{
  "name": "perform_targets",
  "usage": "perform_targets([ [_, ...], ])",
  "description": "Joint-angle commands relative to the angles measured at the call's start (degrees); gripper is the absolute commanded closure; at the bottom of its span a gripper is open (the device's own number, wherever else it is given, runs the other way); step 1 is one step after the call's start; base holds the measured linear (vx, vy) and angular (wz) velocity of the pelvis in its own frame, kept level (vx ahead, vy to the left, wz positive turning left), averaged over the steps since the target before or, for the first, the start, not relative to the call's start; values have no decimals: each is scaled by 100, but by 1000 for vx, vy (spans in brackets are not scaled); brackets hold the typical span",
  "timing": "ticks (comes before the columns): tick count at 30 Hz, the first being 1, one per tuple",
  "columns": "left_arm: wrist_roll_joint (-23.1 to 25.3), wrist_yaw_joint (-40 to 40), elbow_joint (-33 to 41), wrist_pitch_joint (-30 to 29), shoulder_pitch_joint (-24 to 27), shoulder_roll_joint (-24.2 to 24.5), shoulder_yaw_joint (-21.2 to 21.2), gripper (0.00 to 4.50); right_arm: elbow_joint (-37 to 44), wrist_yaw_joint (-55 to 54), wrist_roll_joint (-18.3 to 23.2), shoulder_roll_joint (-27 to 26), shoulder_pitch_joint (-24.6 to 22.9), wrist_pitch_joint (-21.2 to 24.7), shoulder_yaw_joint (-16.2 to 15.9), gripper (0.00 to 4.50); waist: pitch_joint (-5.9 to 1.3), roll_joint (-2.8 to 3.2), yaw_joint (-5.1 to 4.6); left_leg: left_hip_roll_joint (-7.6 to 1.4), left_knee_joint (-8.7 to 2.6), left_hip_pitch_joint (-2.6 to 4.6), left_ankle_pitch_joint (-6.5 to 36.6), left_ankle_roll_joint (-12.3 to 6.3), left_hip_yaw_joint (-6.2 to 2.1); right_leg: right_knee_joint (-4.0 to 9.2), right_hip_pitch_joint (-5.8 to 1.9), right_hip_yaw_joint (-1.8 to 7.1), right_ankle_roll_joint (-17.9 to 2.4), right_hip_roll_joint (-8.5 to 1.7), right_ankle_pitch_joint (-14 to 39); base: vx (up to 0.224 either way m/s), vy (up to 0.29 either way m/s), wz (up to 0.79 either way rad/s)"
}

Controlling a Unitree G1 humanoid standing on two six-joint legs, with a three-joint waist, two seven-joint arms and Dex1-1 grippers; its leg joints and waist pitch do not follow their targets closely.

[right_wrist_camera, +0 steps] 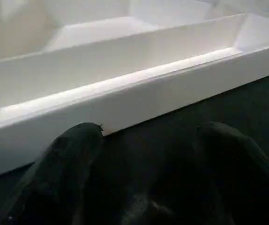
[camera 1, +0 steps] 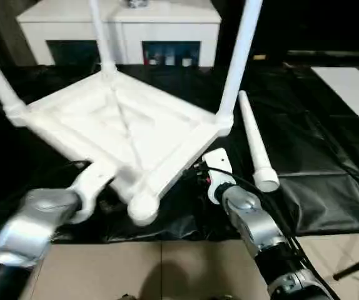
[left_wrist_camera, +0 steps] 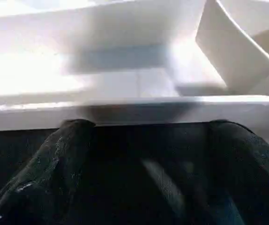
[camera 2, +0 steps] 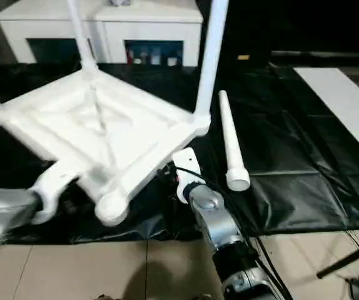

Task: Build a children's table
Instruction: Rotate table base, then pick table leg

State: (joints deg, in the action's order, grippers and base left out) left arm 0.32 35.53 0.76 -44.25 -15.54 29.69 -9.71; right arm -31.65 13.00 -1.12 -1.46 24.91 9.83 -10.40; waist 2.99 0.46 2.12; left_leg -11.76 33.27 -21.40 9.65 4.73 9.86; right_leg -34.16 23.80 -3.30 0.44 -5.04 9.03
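White plastic tabletop [camera 1: 123, 131] lies upside down on black sheeting [camera 1: 317, 156], ribbed underside up, near corner tilted toward the robot. Three legs [camera 1: 239, 56] stand upright in corner sockets; the near corner socket [camera 1: 143, 209] is empty. Fourth leg [camera 1: 254, 140] lies loose on the sheeting just beside the tabletop's right edge. Left gripper [left_wrist_camera: 141, 129] sits at the tabletop rim, fingers [left_wrist_camera: 64, 154] spread apart, holding nothing. Right gripper [right_wrist_camera: 148, 131] faces the right rim, fingers [right_wrist_camera: 73, 154] likewise apart, empty. White cabinet [camera 1: 120, 25] stands behind.
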Motion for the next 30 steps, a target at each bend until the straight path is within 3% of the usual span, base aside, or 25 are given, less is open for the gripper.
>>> perform_targets([
  [1,41,-180,-8,274,-215,-161,-142,1,-2,174,39,-104,105,-137,-91,58,-324,97,-17,-41,-457,93,2388,234,-43,467,-190,180,-786,-178,2190,0,0,0],
  [7,186,-668,-859,992,-786,-821,-300,1,219,212,15,-39,101,-316,-104,58,-340,85,-14,-27,-435,78,2229,173,-29,475,-194,174,-759,-158,2053,0,0,0],
  [9,278,-840,-1290,1368,-1129,-1087,-361,1,522,15,-61,128,82,-282,22,58,-357,88,0,-31,-427,61,2018,160,-21,452,-209,183,-818,-157,1746,0,0,0],
  [10,278,-840,-1290,1368,-1129,-1087,-361,1,522,15,-61,128,82,-282,22,58,-387,101,25,-38,-397,88,1844,161,-9,424,-200,188,-862,-149,1442,0,0,0],
  [11,265,-853,-1373,1529,-1218,-1198,-352,1,696,-130,-118,250,83,-179,133,58,-374,88,26,-48,-403,48,1697,135,-7,401,-225,189,-953,-154,1225,0,0,0],
  [13,241,-854,-1394,1640,-1257,-1289,-349,1,869,-262,-174,369,90,-13,260,58,-383,79,43,-44,-387,38,1625,107,3,388,-246,182,-979,-168,1186,0,0,0],
  [15,183,-829,-1271,1736,-1182,-1330,-288,1,1225,-546,-539,684,184,753,378,58,-377,94,30,-35,-391,0,1497,105,-12,361,-287,175,-973,-158,1117,0,0,0],
  [17,178,-817,-1253,1792,-1159,-1310,-282,1,1307,-606,-653,770,220,994,381,58,-393,99,19,-23,-367,11,1362,123,-8,327,-299,174,-1016,-143,885,0,0,0],
  [18,117,-700,-1118,1873,-1077,-1235,-255,1,1378,-431,-486,880,284,1282,498,58,-397,124,18,-21,-363,15,1345,118,0,326,-296,178,-1023,-147,852,0,0,0],
  [22,-223,-17,-504,1981,-738,-850,-165,0,1334,-485,-203,1229,667,2162,976,22,-418,113,-18,-23,-339,13,1148,50,-3,268,-337,171,-1208,-151,497,0,0,0],
  [23,-337,258,-304,1994,-641,-700,-160,0,1228,-547,-139,1337,835,2364,1127,14,-412,87,-20,-29,-328,35,1148,35,21,283,-311,180,-1246,-141,512,0,0,0],
  [25,-501,656,14,1997,-548,-461,-143,0,833,-545,122,1526,1213,2709,1437,6,-404,114,-30,-34,-328,44,1173,35,24,262,-299,179,-1296,-141,584,0,0,0],
  [26,-501,656,14,1997,-548,-461,-143,0,833,-545,122,1526,1213,2709,1437,6,-399,88,-22,-31,-321,63,1240,48,38,268,-293,182,-1306,-142,707,0,0,0],
  [29,-817,1038,418,1753,-595,-283,-134,0,184,-278,181,1768,1721,3420,1600,6,-382,87,-17,-36,-328,84,1409,119,45,291,-274,181,-1294,-142,1012,0,0,0],
  [30,-817,1038,418,1753,-595,-283,-134,0,184,-278,181,1768,1721,3420,1600,6,-375,91,-14,-34,-323,87,1441,138,52,293,-265,184,-1296,-140,1048,0,0,0],
])
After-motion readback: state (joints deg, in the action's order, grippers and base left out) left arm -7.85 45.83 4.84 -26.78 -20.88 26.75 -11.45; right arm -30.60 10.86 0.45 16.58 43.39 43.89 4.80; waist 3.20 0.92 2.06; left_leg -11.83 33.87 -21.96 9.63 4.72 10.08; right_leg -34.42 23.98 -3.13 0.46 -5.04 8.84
